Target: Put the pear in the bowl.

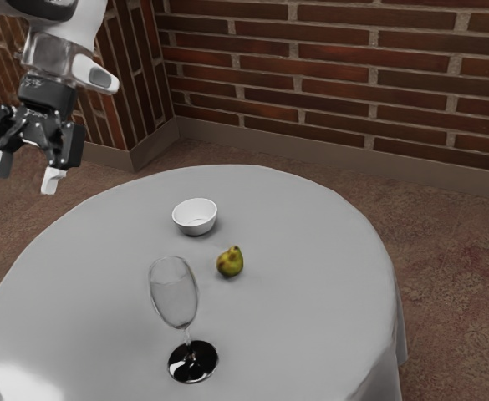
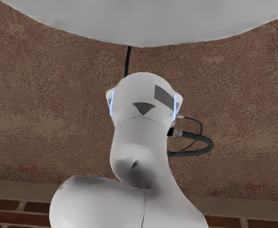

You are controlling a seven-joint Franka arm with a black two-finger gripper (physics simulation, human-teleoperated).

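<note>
My gripper (image 1: 28,172) hangs at the exterior view's upper left, off the table's edge and well apart from the fruit and the bowl. Its two fingers stand wide apart with nothing between them. The white bowl (image 1: 195,225) rests upright on the table, and its visible inside holds nothing. A green-yellow pear with brown patches (image 1: 230,262) lies on the tabletop a short way from the bowl, toward the exterior view's lower right; the two do not touch.
A clear stemmed glass (image 1: 175,294) with a black base stands near the pear on the round, grey-covered table (image 1: 319,292). Brick walls rise behind. In the wrist view are the table's edge (image 2: 143,26), the floor and my arm's white links (image 2: 139,137).
</note>
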